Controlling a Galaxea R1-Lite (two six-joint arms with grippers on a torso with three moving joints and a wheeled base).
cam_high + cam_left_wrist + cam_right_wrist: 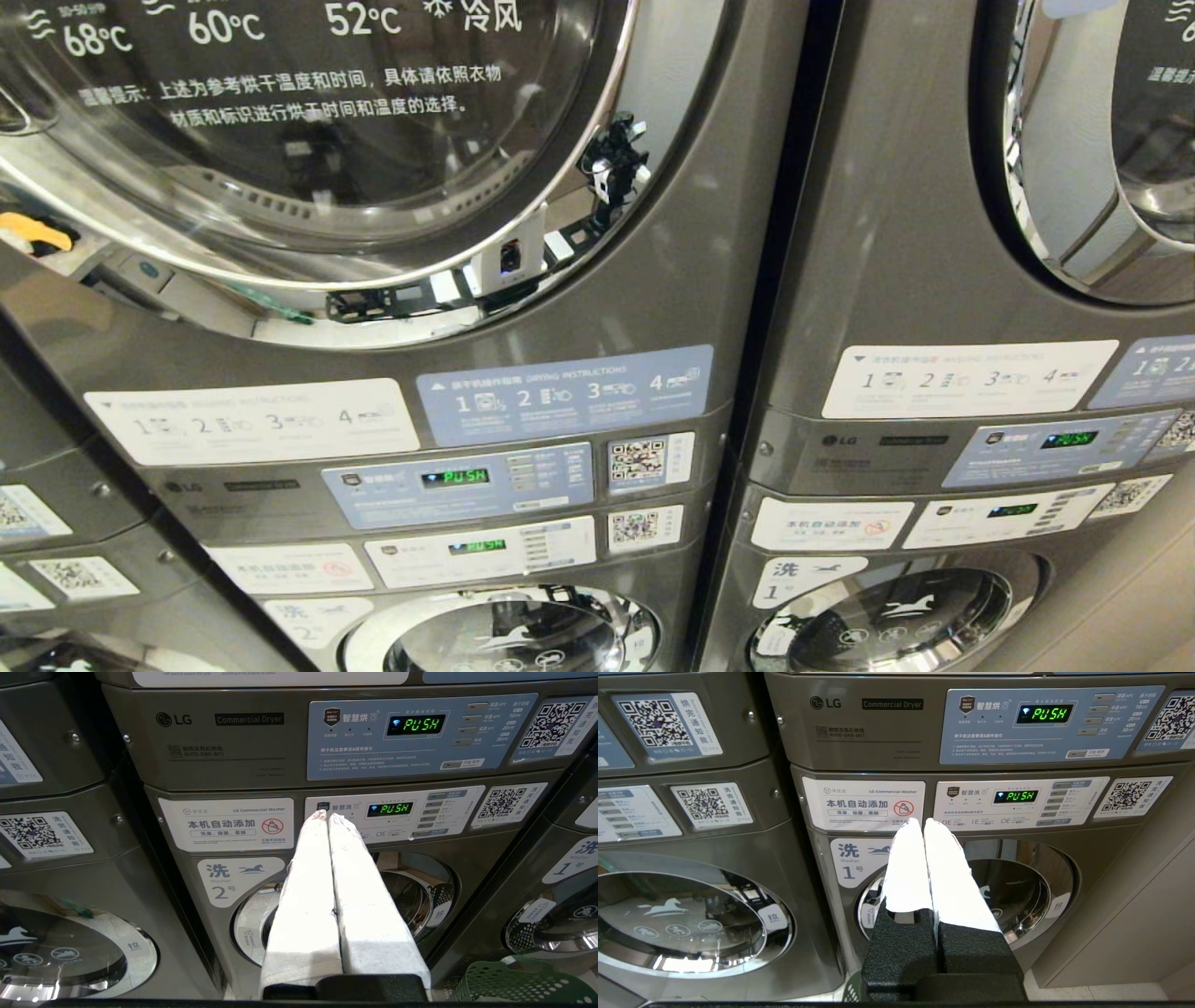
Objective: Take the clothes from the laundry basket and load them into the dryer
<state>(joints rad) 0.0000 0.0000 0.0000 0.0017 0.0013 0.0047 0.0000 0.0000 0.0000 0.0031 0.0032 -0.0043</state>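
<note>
Warm indoor light, glare on glass doors (308, 140)

Two stacked machines stood side by side, each with a dryer (392, 233) above and a washer (504, 635) below, the control panels (457, 485) between the two doors. A third stack (56, 523) stood further left. The laundry basket (518, 982) sat low before the right-hand washer (556, 924). The left hand (325, 817) hung before the washer marked 2, and the right hand (920, 823) before the washer marked 1 (971, 891), a wall (1148, 905) just to its right.
</note>
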